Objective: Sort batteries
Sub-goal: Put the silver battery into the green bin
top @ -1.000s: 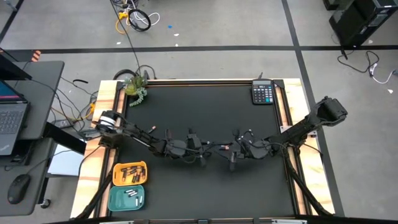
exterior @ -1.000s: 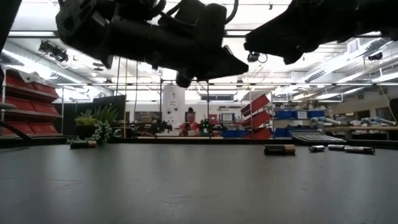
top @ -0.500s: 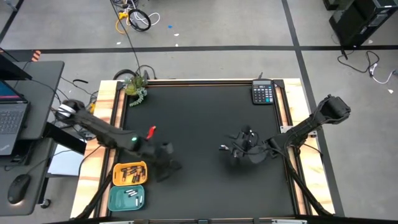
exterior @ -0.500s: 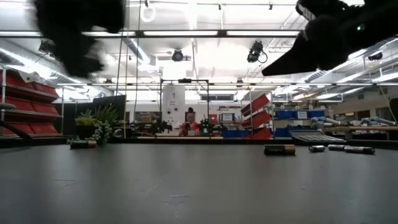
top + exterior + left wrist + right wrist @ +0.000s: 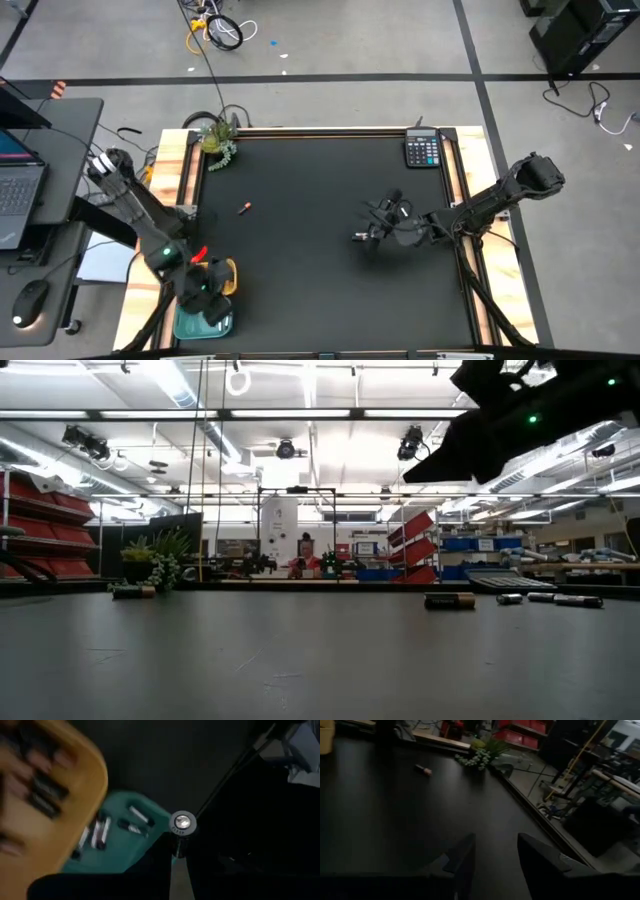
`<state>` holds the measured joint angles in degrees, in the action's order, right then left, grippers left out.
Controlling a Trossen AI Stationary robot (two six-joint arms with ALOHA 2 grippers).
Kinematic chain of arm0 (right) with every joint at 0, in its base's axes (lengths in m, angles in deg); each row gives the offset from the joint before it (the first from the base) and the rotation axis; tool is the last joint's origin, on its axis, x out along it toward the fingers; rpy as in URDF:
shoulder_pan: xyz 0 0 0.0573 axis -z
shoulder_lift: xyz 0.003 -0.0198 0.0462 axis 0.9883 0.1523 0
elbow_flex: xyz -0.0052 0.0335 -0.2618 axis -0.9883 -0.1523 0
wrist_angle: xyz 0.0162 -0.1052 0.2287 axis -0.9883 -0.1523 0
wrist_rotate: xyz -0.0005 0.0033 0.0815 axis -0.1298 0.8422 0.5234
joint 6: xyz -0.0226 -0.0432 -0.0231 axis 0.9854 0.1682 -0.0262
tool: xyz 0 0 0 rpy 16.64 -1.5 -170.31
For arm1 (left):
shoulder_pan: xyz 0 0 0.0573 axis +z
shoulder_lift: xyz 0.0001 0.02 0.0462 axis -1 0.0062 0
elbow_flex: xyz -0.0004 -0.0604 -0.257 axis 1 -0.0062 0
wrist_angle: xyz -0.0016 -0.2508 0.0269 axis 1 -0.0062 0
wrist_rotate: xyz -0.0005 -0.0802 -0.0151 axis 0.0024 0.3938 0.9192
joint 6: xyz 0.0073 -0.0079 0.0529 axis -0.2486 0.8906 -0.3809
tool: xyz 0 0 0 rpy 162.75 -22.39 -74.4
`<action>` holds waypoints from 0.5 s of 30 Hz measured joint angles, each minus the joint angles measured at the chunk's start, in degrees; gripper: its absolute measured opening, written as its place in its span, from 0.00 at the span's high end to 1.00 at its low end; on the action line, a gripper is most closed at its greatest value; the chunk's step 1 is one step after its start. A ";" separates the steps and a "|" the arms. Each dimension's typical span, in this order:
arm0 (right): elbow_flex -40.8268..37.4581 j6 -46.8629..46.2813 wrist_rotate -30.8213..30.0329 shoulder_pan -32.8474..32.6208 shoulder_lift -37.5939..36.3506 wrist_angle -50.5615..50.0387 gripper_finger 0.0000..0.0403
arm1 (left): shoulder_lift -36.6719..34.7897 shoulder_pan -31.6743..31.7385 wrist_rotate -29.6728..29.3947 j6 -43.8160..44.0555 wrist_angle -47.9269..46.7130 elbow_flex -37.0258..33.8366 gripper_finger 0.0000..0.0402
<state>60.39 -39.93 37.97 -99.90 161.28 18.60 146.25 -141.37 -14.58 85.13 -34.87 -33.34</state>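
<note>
The left gripper (image 5: 208, 298) has swung off the middle of the black mat (image 5: 320, 180), where half a second ago it worked close to its partner, and now hangs over the teal tray (image 5: 188, 326) at the table corner diagonally opposite the calculator (image 5: 423, 150). It appears to pinch a silver-capped battery (image 5: 181, 822) at its fingertips, directly above the pale batteries (image 5: 100, 832) already lying in that tray. The orange tray (image 5: 229, 272), one step nearer the calculator, holds the dark ones (image 5: 45, 795). One more cell looks about to join the silvery lot once the fingers let go. The right gripper (image 5: 372, 232) has stayed over the mat on the calculator's side, its fingers (image 5: 462, 862) parted with nothing between them. A dark loose battery (image 5: 244, 208) with a coppery end lies on the mat, far across from the calculator, and the low view shows a few more cells (image 5: 450, 600) out on the mat, so sorting is unfinished. No brand or writing can be read: the cells' labels are blurred and the calculator's keys too small.
</note>
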 joint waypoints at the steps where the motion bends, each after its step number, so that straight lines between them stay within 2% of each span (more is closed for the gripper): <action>1: 0.00 0.46 0.23 0.69 0.00 0.23 0.61 | 0.44 -1.39 -0.43 2.84 0.34 0.00 0.87; 5: 0.00 1.79 2.43 3.06 0.00 1.23 0.62 | 2.94 -6.28 -2.98 11.71 2.62 0.00 0.87; 9: 0.00 4.33 6.40 5.34 0.00 4.24 0.62 | 6.22 -8.09 -3.74 18.16 3.45 0.00 0.85; 15: 0.02 8.37 12.79 8.25 0.00 7.63 0.63 | 8.99 -8.31 -2.44 21.32 7.82 0.00 0.79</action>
<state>60.41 -31.56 50.76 -91.65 161.28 26.23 155.24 -149.68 -17.02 106.45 -27.04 -33.34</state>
